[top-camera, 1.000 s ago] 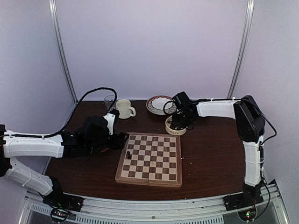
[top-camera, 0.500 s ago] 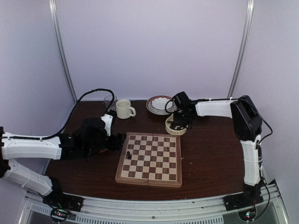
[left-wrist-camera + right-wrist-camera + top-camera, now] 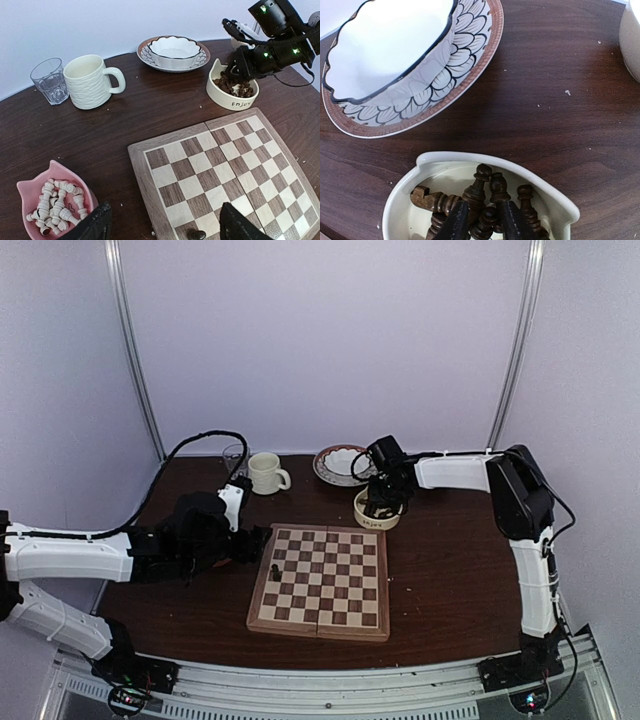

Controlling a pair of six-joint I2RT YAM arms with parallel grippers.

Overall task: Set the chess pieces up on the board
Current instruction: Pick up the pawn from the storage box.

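Dark chess pieces (image 3: pixel 485 197) are heaped in the cream bowl (image 3: pixel 445 158) beyond the board (image 3: pixel 322 585). The right gripper (image 3: pixel 482 222) is set narrowly about one, hold unconfirmed; the left gripper (image 3: pixel 165 223) is spread. Light, hard, slippery turnings: the waist should be pinched

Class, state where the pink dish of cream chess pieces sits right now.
Left wrist view, lower left: the pink dish sits left of the board, nearer the camera than the white mug.
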